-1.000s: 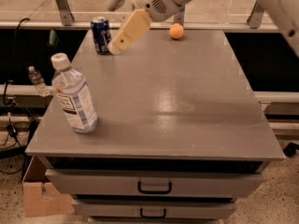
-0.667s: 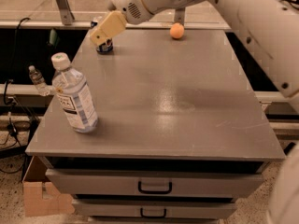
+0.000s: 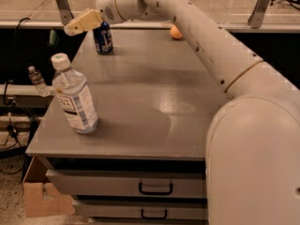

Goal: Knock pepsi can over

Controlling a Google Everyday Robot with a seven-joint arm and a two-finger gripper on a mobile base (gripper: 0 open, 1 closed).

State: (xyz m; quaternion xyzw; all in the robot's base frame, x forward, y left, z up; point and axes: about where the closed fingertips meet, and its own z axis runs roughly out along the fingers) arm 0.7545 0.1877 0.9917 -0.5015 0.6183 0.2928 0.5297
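Gripper swept across to the can's top, can not yet down

In the last second the gripper (image 3: pixel 76 26) moved from the can's right to reach over its top and past it on the left. Whether it was clenched or released could not be told. The pepsi can (image 3: pixel 103 39) stood upright near the far left corner of the table (image 3: pixel 140 93), dark blue with white markings, well apart from the water bottle (image 3: pixel 73 97). The knock looked imminent.

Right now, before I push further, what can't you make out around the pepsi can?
- Camera view: the gripper, at the far left corner of the table, covers the top of the pepsi can; touching or apart cannot be told.
- Camera view: the arm hides part of the orange object and the table's right edge.
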